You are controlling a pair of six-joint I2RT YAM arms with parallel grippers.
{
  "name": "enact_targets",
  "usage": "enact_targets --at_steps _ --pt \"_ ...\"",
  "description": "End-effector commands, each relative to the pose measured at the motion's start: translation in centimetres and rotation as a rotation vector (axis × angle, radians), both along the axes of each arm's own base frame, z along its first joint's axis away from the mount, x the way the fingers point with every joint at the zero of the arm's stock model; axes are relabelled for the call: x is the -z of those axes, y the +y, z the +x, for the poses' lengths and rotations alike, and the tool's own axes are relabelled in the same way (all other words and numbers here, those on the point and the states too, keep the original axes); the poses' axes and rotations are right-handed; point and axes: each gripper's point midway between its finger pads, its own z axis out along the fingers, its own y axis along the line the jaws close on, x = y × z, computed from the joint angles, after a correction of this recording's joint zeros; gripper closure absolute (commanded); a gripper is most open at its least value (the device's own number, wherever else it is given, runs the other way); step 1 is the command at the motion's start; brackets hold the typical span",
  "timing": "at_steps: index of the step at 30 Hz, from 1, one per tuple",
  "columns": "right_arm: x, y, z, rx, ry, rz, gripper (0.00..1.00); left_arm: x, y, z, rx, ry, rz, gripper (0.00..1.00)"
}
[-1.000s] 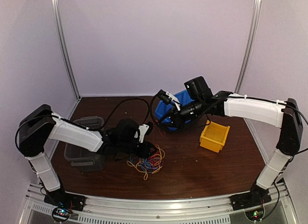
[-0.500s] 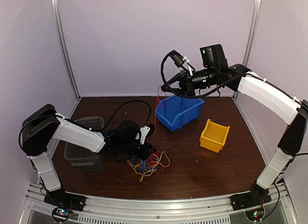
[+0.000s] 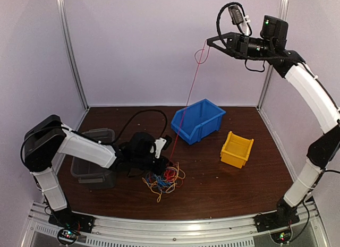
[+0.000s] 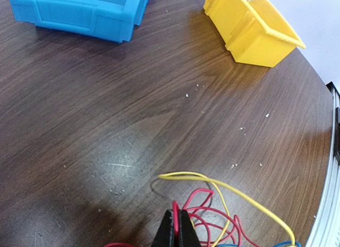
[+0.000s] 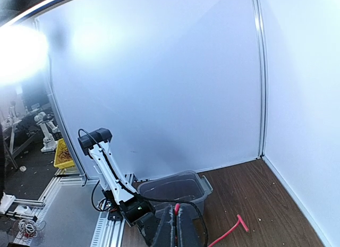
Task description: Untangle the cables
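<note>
Bright, even light — glare upper left (right wrist), table [image 4: 119,164] sheen.

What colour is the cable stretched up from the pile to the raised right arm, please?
The cable is red, clearest in the top external view.

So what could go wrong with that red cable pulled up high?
The red cable runs straight from the raised right claw to the tangle, where the left claw is shut on a red strand; more lift may pull it loose or tighten knots. It also passes the blue bin and might snag there.
</note>
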Motion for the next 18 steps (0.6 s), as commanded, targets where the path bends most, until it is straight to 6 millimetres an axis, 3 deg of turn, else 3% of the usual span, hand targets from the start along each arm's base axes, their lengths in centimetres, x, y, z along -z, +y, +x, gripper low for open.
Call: enact_targets --at_steps 1,3,4,6,9,14,18 --pt "-3.4 -1.3 -1.0 -0.042 -0.074 0.068 1.0 0.5 0.0 0.3 -0.004 -0.005 0.024 1.0" --pt "-1.9 -1.1 -0.3 -0.018 -0.067 0.038 1.0 0.0 0.0 0.5 -0.01 -0.016 0.033 1.0" --pt "-0.7 -1.1 0.3 -0.001 -0.049 0.018 1.0 -0.5 0.2 0.8 -0.021 -0.03 0.035 0.95" --pt "1.8 -1.0 0.8 0.023 -0.02 -0.014 1.0 -2.2 0.6 1.3 -0.052 -0.068 0.028 0.76" --pt "5.3 -1.0 0.9 0.034 0.029 -0.055 1.0 -5.9 1.4 1.8 -0.093 -0.137 -0.017 0.56" --pt "10.4 -0.6 0.1 0.048 0.095 -0.129 1.0 -10.4 2.2 2.2 -0.109 -0.254 -0.058 0.48" --pt "13.0 -0.2 -1.0 0.036 0.095 -0.183 1.0 -12.0 0.3 0.5 0.033 -0.347 -0.068 0.45"
